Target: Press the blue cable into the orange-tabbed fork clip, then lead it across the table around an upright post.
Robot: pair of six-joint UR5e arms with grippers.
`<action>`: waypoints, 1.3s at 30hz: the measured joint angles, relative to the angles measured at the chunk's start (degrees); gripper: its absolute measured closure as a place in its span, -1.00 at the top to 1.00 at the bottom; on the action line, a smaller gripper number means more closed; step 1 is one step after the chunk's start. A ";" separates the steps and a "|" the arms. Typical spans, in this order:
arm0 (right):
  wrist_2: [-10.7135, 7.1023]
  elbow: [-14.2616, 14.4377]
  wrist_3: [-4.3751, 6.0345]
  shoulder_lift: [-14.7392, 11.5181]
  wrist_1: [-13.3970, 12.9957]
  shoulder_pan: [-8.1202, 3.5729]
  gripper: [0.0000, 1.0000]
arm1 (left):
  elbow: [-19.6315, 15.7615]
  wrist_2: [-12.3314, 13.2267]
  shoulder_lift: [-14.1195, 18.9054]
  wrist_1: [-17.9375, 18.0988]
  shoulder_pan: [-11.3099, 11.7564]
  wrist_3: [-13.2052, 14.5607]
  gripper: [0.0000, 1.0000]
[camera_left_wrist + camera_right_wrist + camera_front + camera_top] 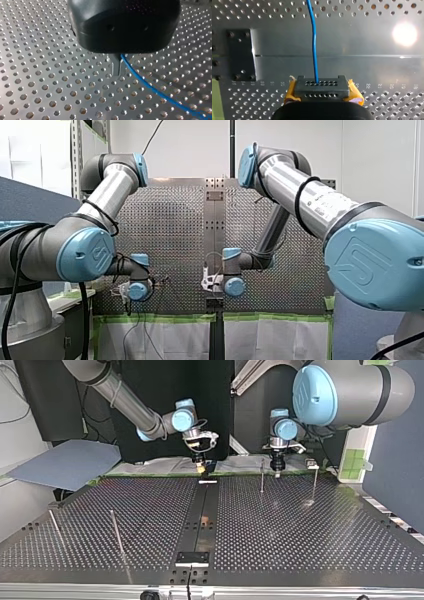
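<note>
Cable [150,86] runs slantwise away from my left hand [118,74], pinched between its metal fingers [115,66].

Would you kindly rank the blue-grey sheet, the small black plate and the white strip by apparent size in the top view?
Largest: blue-grey sheet.
Then: small black plate.
Smallest: white strip, though it lies farther from the camera.

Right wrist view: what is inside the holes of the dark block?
The blue cable enters one hole in the upper row of the dark block. The other holes in both rows look empty. Where the cable runs inside the block is hidden, and so is the block's underside.
</note>
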 joint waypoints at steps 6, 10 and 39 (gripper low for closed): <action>-0.18 -1.03 0.01 0.04 0.55 -0.69 -1.00 | 2.02 -0.09 0.01 -2.80 0.04 0.02 -1.00; -0.54 -1.33 0.00 0.05 0.72 -1.10 -1.00 | 2.61 -0.05 0.01 -4.56 0.21 -0.10 -1.00; -3.29 -2.56 -0.05 0.27 1.38 -4.79 -1.00 | 4.30 -0.79 0.01 -9.15 1.70 4.36 1.00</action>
